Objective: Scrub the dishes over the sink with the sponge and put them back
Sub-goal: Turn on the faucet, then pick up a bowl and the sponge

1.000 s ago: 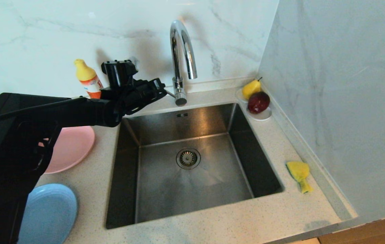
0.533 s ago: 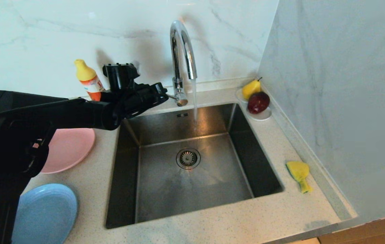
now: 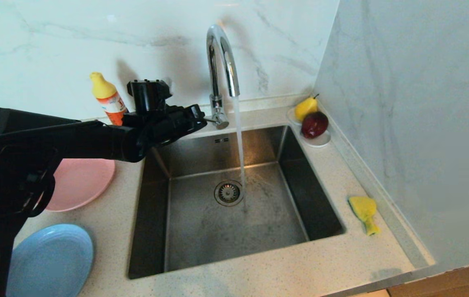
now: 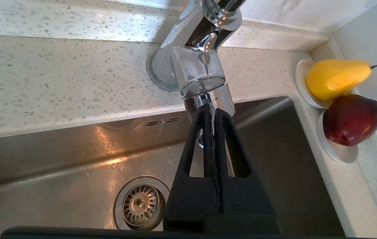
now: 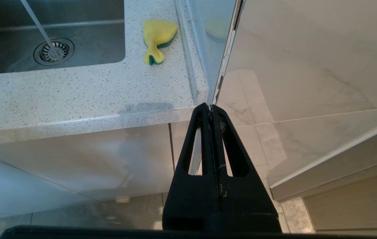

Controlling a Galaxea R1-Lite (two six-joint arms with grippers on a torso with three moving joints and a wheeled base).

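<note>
Water runs from the chrome tap (image 3: 222, 62) into the dark steel sink (image 3: 201, 235), landing beside the drain strainer (image 3: 229, 192). My left gripper (image 3: 200, 115) is shut and empty, its tips against the lever at the tap's base. The left wrist view shows the gripper (image 4: 211, 108) right under the tap body (image 4: 201, 73). A pink plate (image 3: 88, 177) and a light blue plate (image 3: 53, 260) lie on the counter left of the sink. The yellow sponge (image 3: 364, 212) lies on the counter to the sink's right. My right gripper (image 5: 211, 107) is shut and empty, parked just past the counter's front right corner.
An orange soap bottle with a yellow cap (image 3: 108, 101) stands behind my left arm at the back wall. A yellow pear (image 3: 305, 108) and a dark red fruit (image 3: 314, 123) sit on white saucers (image 3: 321, 142) in the back right corner. A marble wall (image 3: 403, 123) bounds the counter's right side.
The tap was dry one second ago, then a thin stream began, and now a full stream reaches the basin floor. My left gripper stayed at the lever, and the arm sank slightly.
</note>
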